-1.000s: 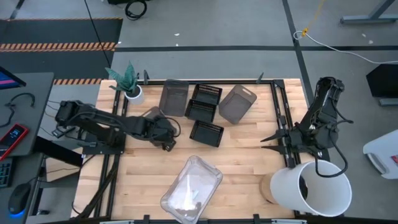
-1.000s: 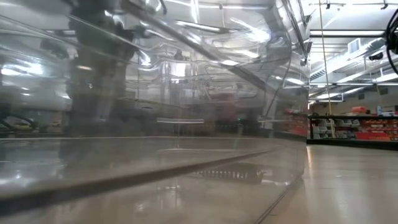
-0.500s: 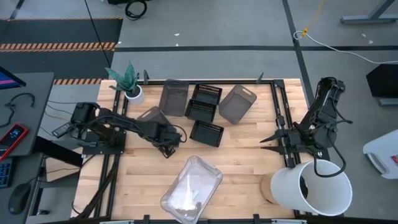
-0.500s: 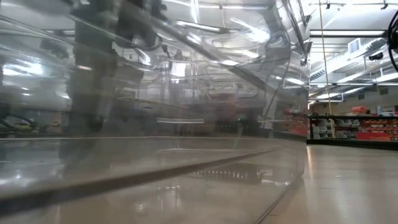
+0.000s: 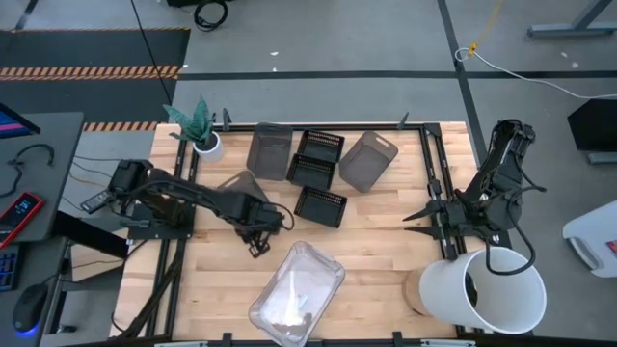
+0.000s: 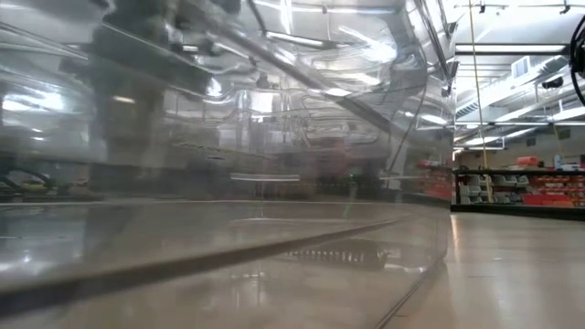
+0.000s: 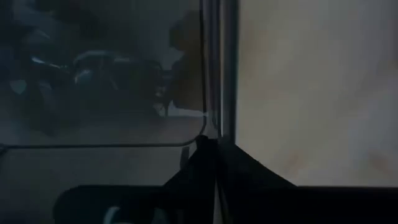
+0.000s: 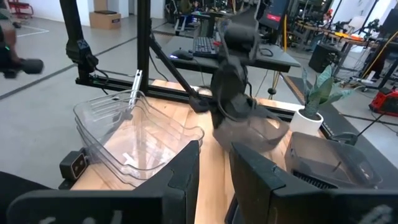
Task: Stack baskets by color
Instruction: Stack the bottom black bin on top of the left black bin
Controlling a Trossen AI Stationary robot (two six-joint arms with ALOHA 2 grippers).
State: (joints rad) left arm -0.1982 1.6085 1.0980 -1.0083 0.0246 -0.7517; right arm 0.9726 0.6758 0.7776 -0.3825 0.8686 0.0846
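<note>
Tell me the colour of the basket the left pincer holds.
Smoky translucent grey basket, clearest in the right wrist view.

Grey concrete floor (image 5: 318, 77), hazard-striped mat (image 5: 92, 70), desk with keyboard (image 8: 205, 46), red store shelves (image 6: 521, 187), ceiling lights.

A stack of clear baskets (image 5: 297, 293) lay tilted near the front edge of the desk (image 5: 376, 236), open side up. At the back stood two smoky grey baskets, one (image 5: 270, 151) left of the black lattice baskets, the other (image 5: 368, 160) right of them and turned at an angle. Two black baskets (image 5: 316, 157) sat side by side, and a third (image 5: 320, 206) lay just in front of them. Another grey basket (image 5: 238, 185) was tilted up, pinched in the left pincer (image 5: 253, 218).
</note>
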